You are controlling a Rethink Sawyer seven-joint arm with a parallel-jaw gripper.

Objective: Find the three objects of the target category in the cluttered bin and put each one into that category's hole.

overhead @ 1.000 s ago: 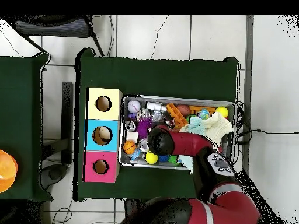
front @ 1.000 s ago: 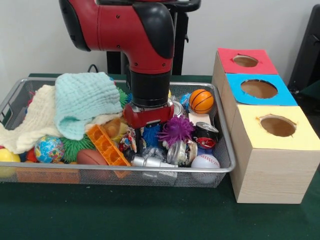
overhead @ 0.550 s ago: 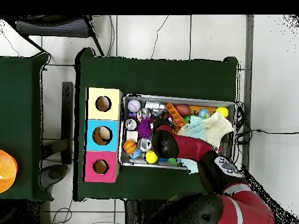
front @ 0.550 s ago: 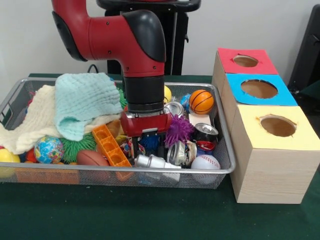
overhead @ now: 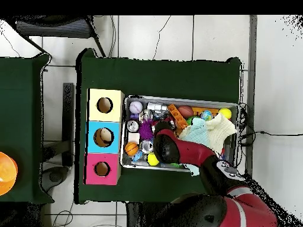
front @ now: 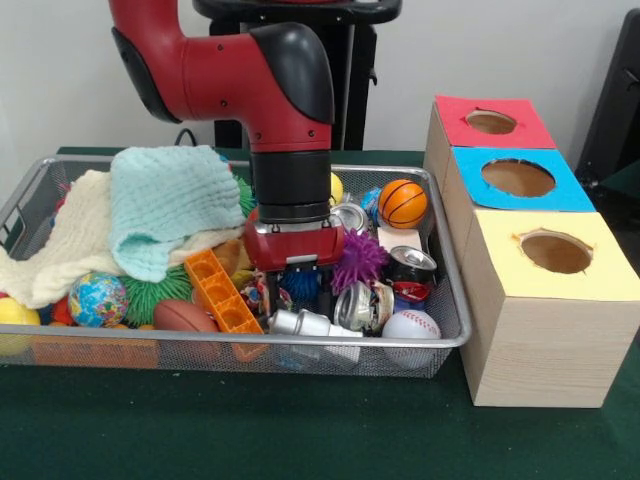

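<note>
Front view shows your gripper [front: 297, 283] down in the bin [front: 420, 345], and you cannot tell if it grips anything, so watch the purple spiky ball [front: 358, 258] and blue spiky ball [front: 301, 283] right beside it, since lifting could knock them away.

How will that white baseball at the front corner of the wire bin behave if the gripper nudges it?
The baseball is round and smooth-looking, so it would probably roll rather than slide. It sits against the wire bin wall with cans beside it, so it likely has little room to travel. It is probably a light toy.
</note>
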